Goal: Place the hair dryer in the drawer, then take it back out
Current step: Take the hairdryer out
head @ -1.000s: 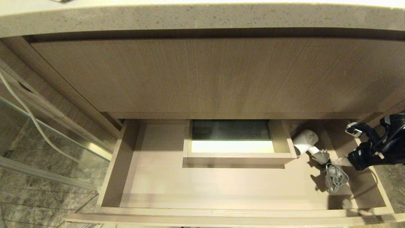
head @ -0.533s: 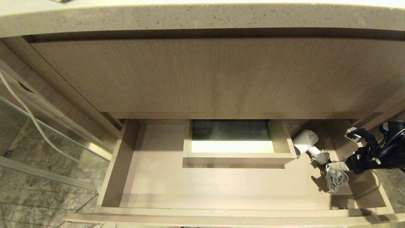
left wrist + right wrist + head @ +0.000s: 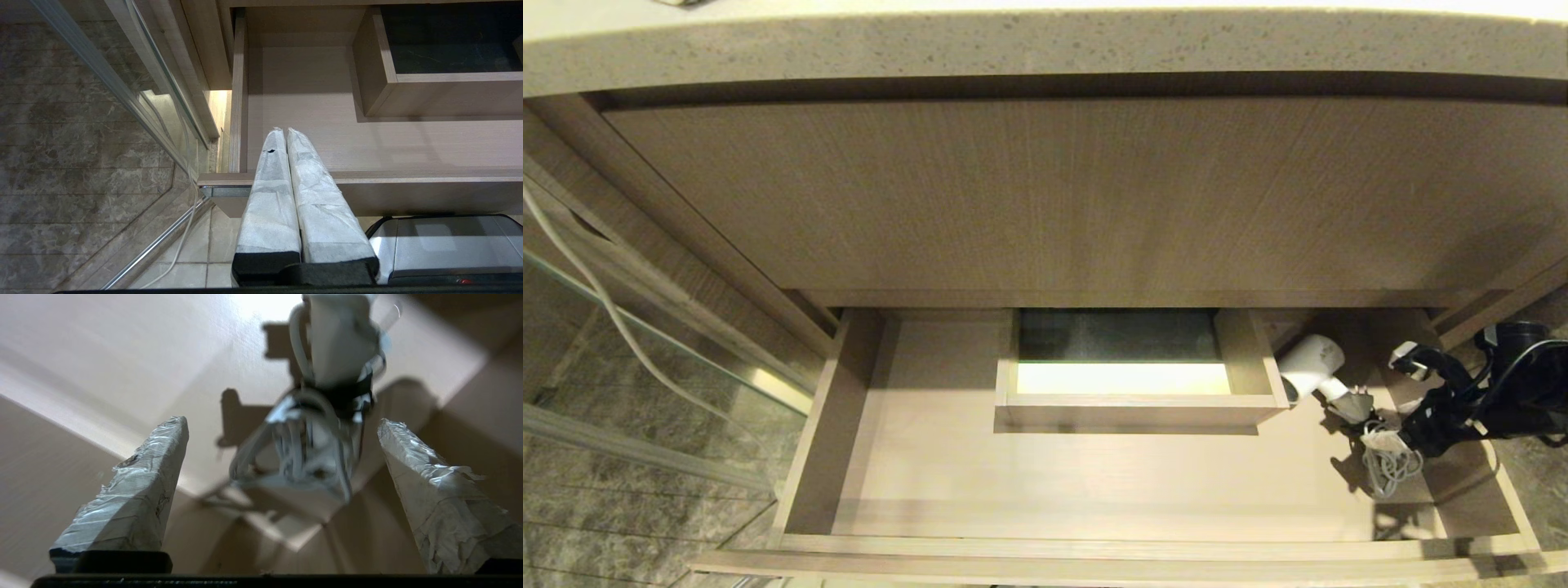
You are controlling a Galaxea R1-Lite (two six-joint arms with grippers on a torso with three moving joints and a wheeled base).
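Right tool (image 3: pixel 1398 400) hangs spread wide and empty over the drawer's (image 3: pixel 1094 545) right end, just right of the hair dryer (image 3: pixel 1313 365) lying on the pale wood floor beside the boxed cut-out (image 3: pixel 1135 400), speckled stone desk (image 3: pixel 1045 45) above, marble tiles (image 3: pixel 621 523) far left.
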